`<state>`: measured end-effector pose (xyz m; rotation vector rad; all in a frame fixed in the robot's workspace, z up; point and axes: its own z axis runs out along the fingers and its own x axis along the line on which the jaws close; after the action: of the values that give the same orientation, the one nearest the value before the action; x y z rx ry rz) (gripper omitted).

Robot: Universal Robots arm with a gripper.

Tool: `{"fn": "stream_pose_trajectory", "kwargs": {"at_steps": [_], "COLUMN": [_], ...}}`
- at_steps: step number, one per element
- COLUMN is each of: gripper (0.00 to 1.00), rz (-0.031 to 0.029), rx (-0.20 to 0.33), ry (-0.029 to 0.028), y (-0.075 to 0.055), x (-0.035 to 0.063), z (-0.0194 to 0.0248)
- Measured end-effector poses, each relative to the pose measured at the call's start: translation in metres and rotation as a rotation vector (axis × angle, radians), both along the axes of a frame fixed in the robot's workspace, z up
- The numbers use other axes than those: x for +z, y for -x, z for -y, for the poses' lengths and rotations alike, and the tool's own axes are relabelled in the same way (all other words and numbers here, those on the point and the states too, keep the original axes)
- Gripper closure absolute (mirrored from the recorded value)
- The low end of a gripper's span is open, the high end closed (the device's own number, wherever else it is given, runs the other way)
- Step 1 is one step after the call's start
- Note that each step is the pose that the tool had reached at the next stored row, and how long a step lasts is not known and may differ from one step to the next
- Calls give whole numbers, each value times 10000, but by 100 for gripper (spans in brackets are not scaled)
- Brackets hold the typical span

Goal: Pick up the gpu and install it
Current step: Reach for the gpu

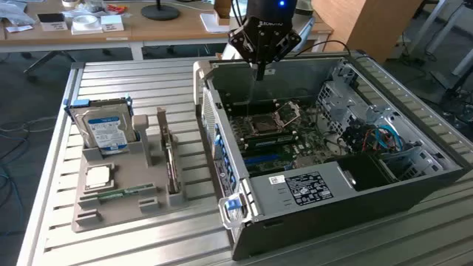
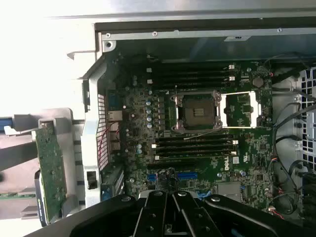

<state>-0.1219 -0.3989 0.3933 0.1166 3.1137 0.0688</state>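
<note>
The gpu (image 1: pixel 171 162) stands on its edge in a slot of the grey holder tray (image 1: pixel 111 213), at the exterior view's left of the computer case. The wrist view shows the gpu (image 2: pixel 50 168) as a green board with a pale bracket at one end, beside the case wall. My gripper (image 1: pixel 260 73) hangs over the far end of the open case (image 1: pixel 333 205), well away from the gpu. Its fingers (image 2: pixel 173 215) are shut together with nothing between them. They point down above the motherboard (image 2: pixel 197 143).
The tray also holds a silver hard drive (image 1: pixel 106 128) with a blue-white label, a processor chip (image 1: pixel 98 176) and a green memory stick (image 1: pixel 118 193). Inside the case are an open CPU socket (image 1: pixel 267 123), drive cages and cables (image 1: pixel 373 138). A desk (image 1: pixel 148 30) stands behind.
</note>
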Motion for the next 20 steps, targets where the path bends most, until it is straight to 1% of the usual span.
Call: {"fn": "stream_pose_trajectory", "kwargs": {"at_steps": [13, 17, 20], "gripper": [89, 89, 89], "rz": [2, 0, -1], "rx": [-2, -1, 0], "ry": [-1, 0, 0], "y": [11, 65, 138], "x": [-1, 0, 0], "z": [0, 0, -1]}}
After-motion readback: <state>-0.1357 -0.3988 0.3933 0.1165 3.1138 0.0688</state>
